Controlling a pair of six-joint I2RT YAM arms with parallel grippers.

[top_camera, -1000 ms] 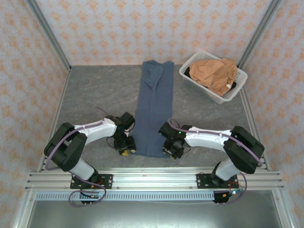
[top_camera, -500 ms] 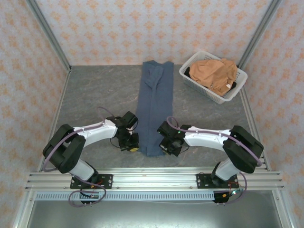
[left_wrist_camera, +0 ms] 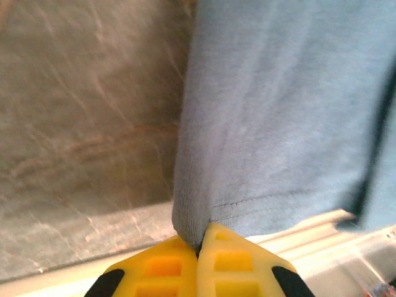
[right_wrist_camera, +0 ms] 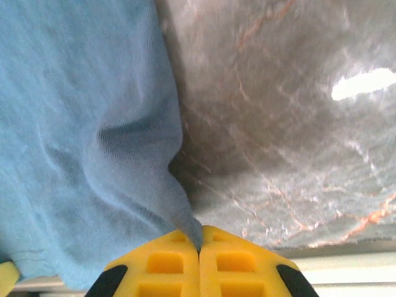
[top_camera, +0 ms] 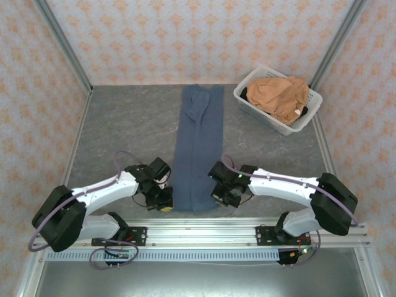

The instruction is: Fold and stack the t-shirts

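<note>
While both near hem corners are pinched, step in hand: the slate-blue shirt (top_camera: 199,148), already narrowed into a long strip, is gripped at its near end.
Left gripper (left_wrist_camera: 198,242): clenched on the left hem corner, with cloth caught between its yellow jaws.
Right gripper (right_wrist_camera: 199,242): clenched on the right hem corner, with a small pucker of fabric drawn into the jaws.
Where the slate-blue shirt lies: flat along the middle of the table (top_camera: 124,124), between the two arms, hem at the near edge and collar end toward the far wall.
How it looks: plain soft knit with a stitched hem; mostly smooth, with slight ridges at the collar end and by the right pinch.
Next move, as judged: both corners are to be let go again, with the strip still lying at full length.
Orange-tan shirt (top_camera: 278,94): crumpled in the white basket (top_camera: 263,114) at the far right, not yet folded.
</note>
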